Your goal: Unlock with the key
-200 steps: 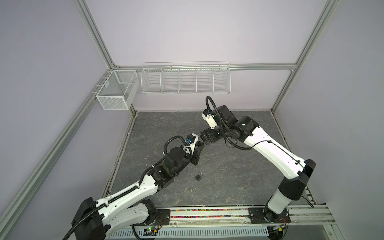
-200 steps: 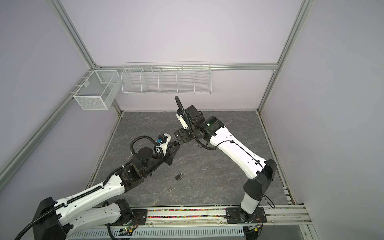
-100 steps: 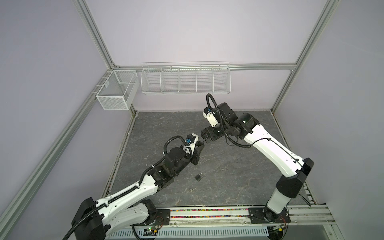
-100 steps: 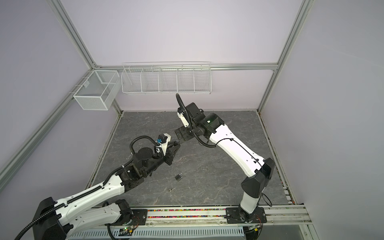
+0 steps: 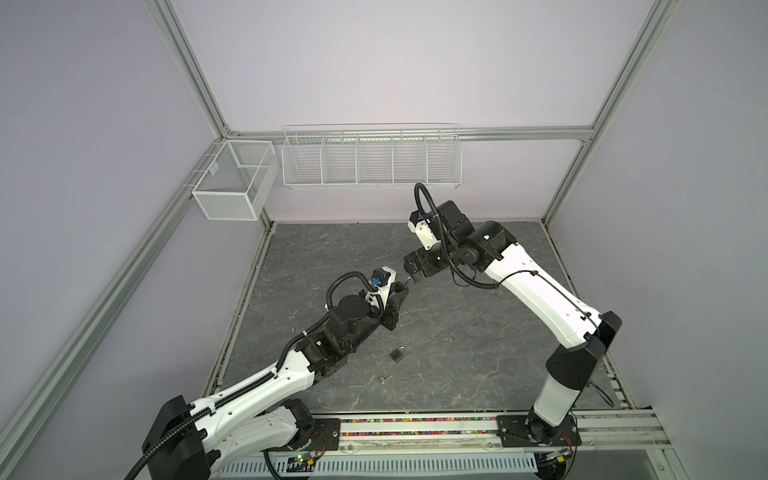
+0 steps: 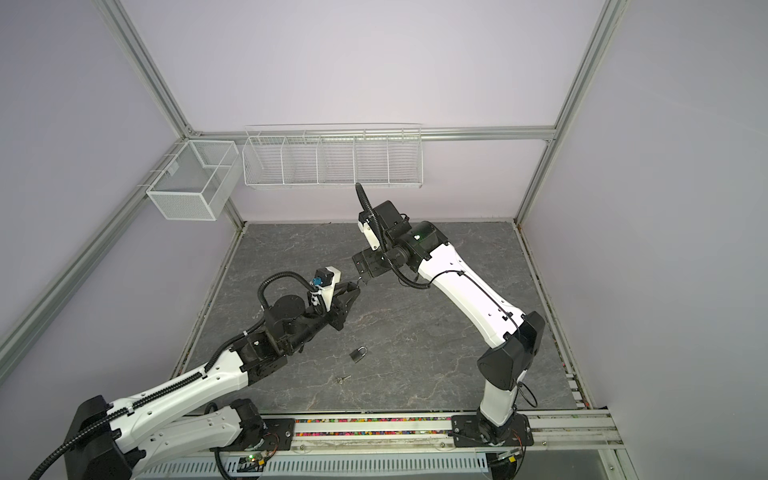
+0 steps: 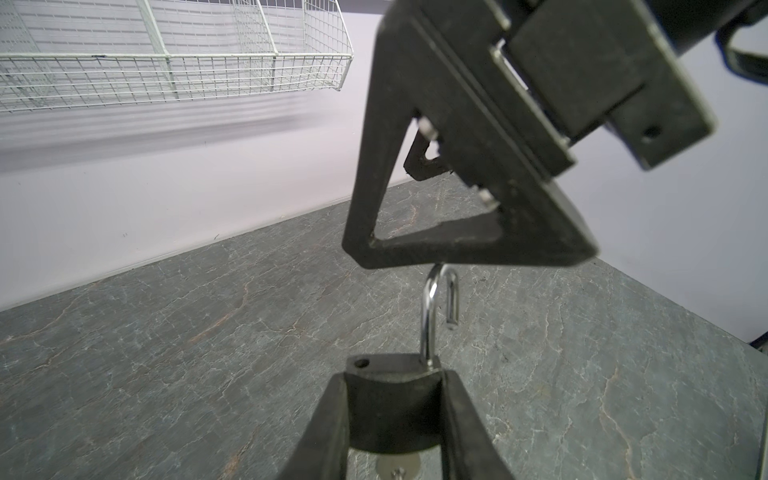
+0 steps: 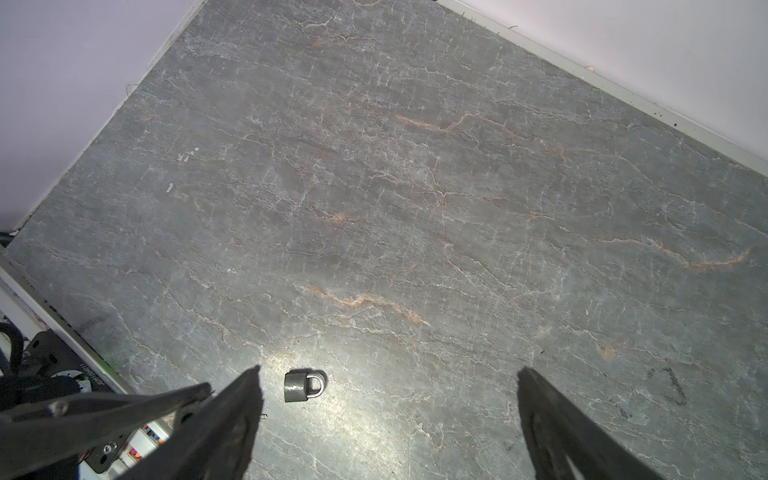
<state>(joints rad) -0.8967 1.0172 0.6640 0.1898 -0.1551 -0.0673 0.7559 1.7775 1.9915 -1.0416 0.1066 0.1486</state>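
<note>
Left wrist view gives us the left gripper (image 7: 397, 378) pinching a dark grey metal padlock (image 7: 392, 415), its silver shackle (image 7: 428, 316) standing free at one end; a silver key head (image 7: 398, 463) beneath is mostly cut off. Our right gripper (image 8: 388, 372) stands spread wide, one finger (image 7: 457, 249) hiding the shackle's top. A second grey padlock (image 8: 302, 385) lies on the grey marbled table (image 8: 415, 187).

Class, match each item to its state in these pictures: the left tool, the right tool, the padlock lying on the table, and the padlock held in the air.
Column 1:
1. left tool
2. right tool
3. table padlock
4. held padlock

Column 2:
A. sprung open
B. spread wide, gripping nothing
C. closed, lying flat
D. clamped on a padlock's body

Pairs: 1-D, 2-B, 3-C, 4-A
</note>
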